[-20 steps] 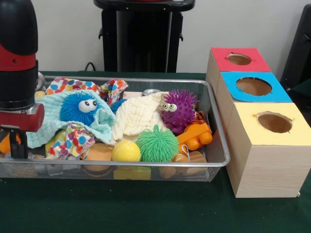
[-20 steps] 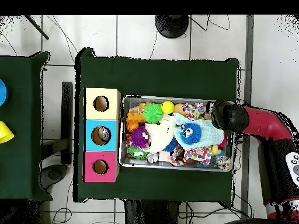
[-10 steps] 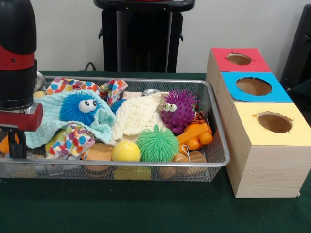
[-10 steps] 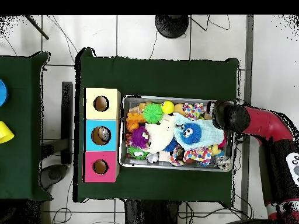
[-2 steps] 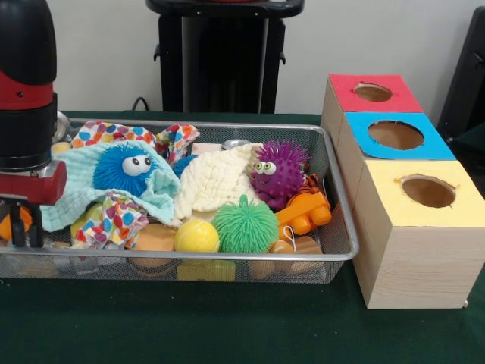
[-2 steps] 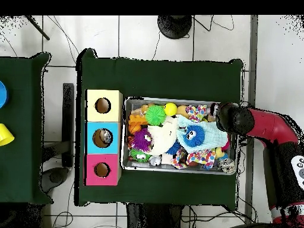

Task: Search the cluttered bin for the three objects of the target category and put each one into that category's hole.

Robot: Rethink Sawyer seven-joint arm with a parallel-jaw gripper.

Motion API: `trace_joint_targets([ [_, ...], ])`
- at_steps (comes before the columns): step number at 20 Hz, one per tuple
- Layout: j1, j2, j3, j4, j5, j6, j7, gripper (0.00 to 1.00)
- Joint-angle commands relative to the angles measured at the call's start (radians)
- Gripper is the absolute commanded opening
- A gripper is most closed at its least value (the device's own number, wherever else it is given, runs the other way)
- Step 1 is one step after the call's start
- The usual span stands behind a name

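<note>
Three holed boxes (image 5: 409, 182), one bin (image 5: 333, 189)

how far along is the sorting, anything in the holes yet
Something pale shows inside the blue box's hole; the yellow hole and red hole look dark. The gripper is down at the end of the mesh bin, nothing visibly held. The purple, green and blue spiky balls remain inside.

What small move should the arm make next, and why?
Probably open the fingers wider right where the gripper is. The gripper hangs at the wire bin's end, its fingers only slightly apart.
</note>
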Motion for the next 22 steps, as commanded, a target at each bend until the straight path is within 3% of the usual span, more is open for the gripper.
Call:
trace_joint_targets([
  [1, -0.006, 0.002, 0.061, 0.033, -0.024, 0.078, -0.21, 1.0],
  [22, -0.059, 0.009, 0.097, 0.089, -0.014, 0.028, -0.21, 1.0],
])
